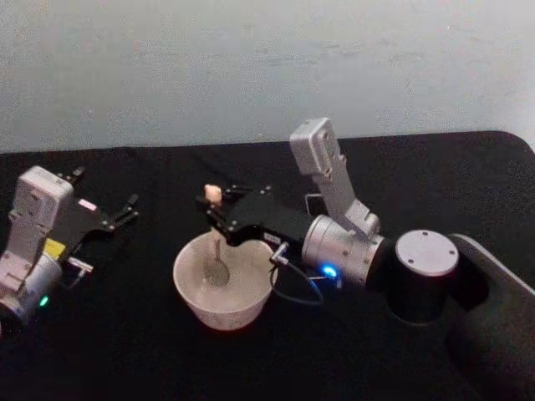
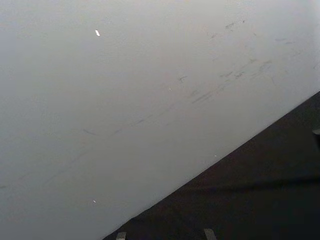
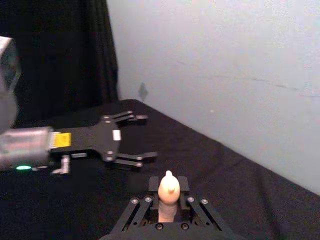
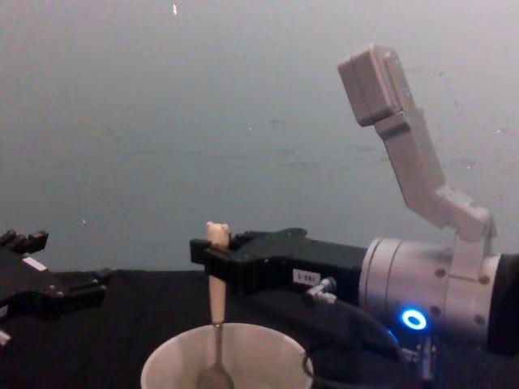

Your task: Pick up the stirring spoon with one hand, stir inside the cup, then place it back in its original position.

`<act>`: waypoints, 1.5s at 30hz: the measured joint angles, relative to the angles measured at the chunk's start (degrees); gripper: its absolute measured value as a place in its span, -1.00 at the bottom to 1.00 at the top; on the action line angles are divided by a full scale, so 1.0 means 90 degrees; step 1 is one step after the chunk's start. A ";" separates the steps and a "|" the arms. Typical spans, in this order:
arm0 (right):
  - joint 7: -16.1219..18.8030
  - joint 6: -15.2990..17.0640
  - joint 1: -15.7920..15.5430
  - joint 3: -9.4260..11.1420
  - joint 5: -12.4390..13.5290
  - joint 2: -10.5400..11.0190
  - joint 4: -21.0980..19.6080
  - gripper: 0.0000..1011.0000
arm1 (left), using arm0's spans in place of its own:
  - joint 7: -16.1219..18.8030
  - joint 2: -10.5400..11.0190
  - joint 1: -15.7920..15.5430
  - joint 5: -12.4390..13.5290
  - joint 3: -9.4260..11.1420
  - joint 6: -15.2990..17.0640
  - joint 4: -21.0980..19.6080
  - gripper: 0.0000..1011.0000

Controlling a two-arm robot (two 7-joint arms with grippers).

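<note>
The stirring spoon (image 4: 216,301) is standing upright with its metal bowl down inside the cup (image 1: 219,317), and your right gripper (image 1: 216,214) is pinching the beige handle just under the bear head. The spoon looks light, stiff and slick, so you are probably wanting a firm hold high on that handle. The left gripper (image 1: 107,189) is sitting well apart over the table (image 1: 125,359), fingers spread.

Head view from above, chest view low and close, sharing the cup (image 1: 219,311)
</note>
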 joint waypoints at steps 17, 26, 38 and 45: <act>0.0431 0.0112 -0.0450 0.0254 0.0129 0.0710 -0.0814 -0.56 | 0.0000 0.0000 0.0000 0.0000 0.0000 0.0000 0.0000 0.98; 0.0358 0.0124 -0.0549 0.0312 0.0366 0.0767 -0.1199 -0.56 | 0.0000 0.0000 0.0000 0.0000 0.0000 0.0000 0.0000 0.98; -0.0189 0.0449 -0.0538 0.0755 0.0819 0.0726 -0.1639 -0.56 | 0.0000 0.0000 0.0000 0.0000 0.0000 0.0000 0.0000 0.98; -0.0440 0.0686 -0.0559 0.1206 0.1370 0.0824 -0.1924 -0.56 | 0.0000 0.0000 0.0000 0.0000 0.0000 0.0000 0.0000 0.98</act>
